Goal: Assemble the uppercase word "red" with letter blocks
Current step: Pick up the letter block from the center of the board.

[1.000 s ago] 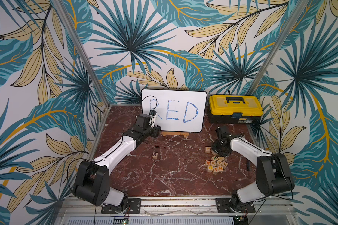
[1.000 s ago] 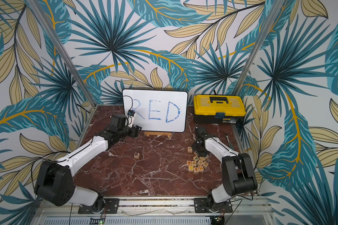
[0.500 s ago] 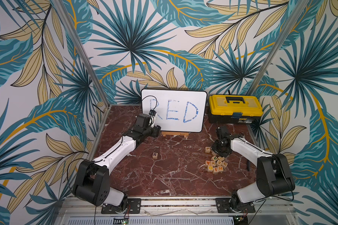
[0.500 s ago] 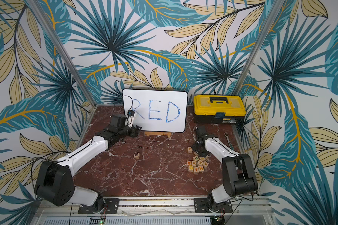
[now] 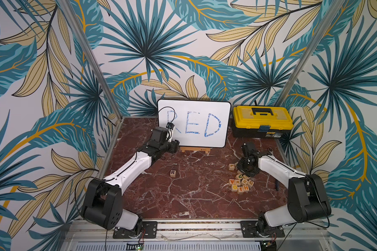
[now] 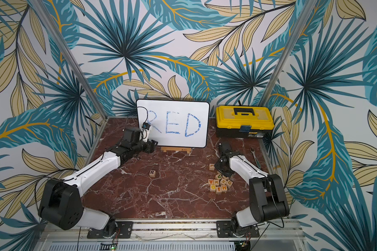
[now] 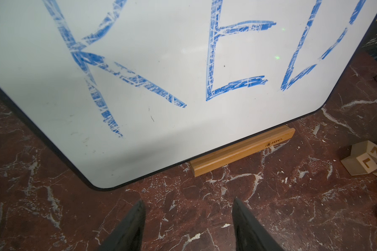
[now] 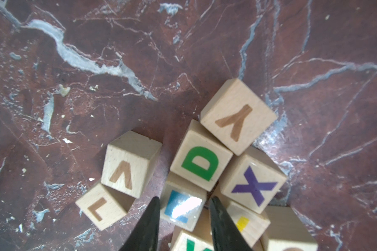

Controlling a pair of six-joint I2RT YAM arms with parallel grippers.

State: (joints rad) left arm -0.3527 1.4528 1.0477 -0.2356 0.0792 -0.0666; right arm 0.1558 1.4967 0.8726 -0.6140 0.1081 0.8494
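A lone letter block showing a dark R (image 5: 172,173) (image 6: 152,173) sits mid-table. At the right lies a pile of letter blocks (image 5: 239,184) (image 6: 219,185). My right gripper (image 5: 247,171) (image 8: 183,198) hangs over the pile's far edge, pointing down. It is open, its jaws set narrowly either side of a block with a blue letter under glare (image 8: 183,206), a slim gap on each side. The green D block (image 8: 201,163) lies just beyond, touching purple X (image 8: 254,184) and brown Y (image 8: 237,117) blocks. My left gripper (image 5: 175,145) (image 7: 187,202) is open and empty, held up by the whiteboard's bottom corner.
A whiteboard (image 5: 194,123) with "RED" in blue handwriting leans on a wooden stand (image 5: 195,150) at the back. A yellow toolbox (image 5: 262,120) stands back right, with a wrench (image 6: 255,156) in front of it. An L block (image 5: 231,167) (image 7: 367,164) lies apart from the pile.
The right jaws have parted slightly around the blue-lettered block. Both arms and the blocks stay where they were.
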